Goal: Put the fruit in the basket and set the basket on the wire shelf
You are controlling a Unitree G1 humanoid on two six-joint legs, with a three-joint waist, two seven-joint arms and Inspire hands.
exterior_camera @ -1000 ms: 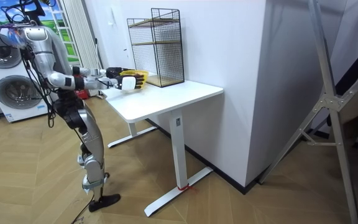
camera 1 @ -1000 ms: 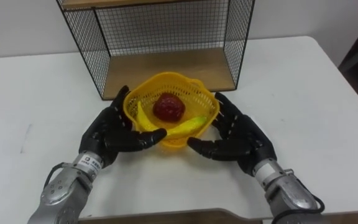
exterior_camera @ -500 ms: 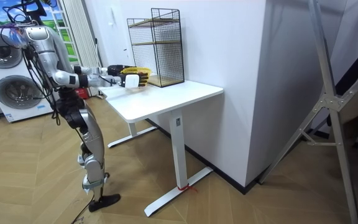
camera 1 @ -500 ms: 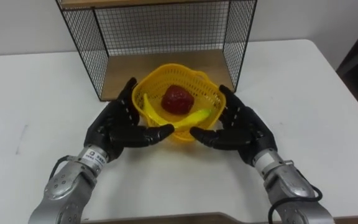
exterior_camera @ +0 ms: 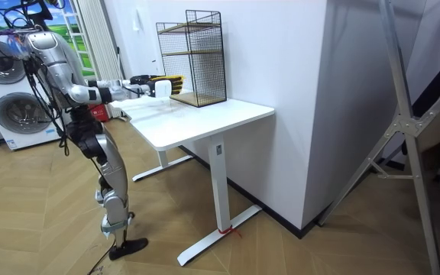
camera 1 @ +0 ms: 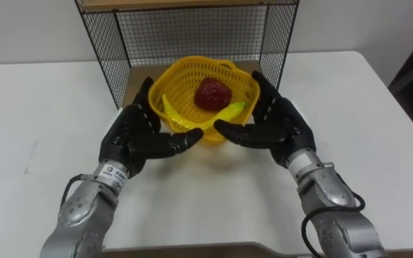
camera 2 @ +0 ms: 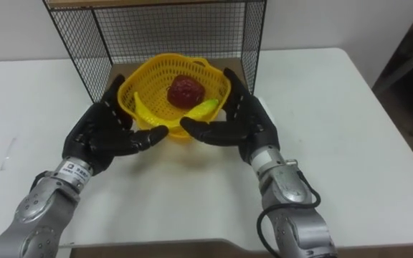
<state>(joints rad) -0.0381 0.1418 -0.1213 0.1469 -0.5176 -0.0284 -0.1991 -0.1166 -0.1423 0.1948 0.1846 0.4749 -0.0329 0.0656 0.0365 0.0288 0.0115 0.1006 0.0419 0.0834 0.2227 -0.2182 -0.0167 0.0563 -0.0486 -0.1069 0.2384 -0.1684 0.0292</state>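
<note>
Yellow basket (camera 1: 172, 77), banana (camera 1: 229, 110), red fruit (camera 1: 214, 94), perhaps strawberry

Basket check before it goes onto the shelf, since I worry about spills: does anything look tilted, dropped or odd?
Nothing stands out. The yellow basket sits roughly level between the left hand and right hand, with the red fruit and banana inside it.

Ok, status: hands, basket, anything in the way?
Both open: left hand, right hand pressing basket sides. It holds red fruit and banana, at wire shelf opening. Nothing in the way.
</note>
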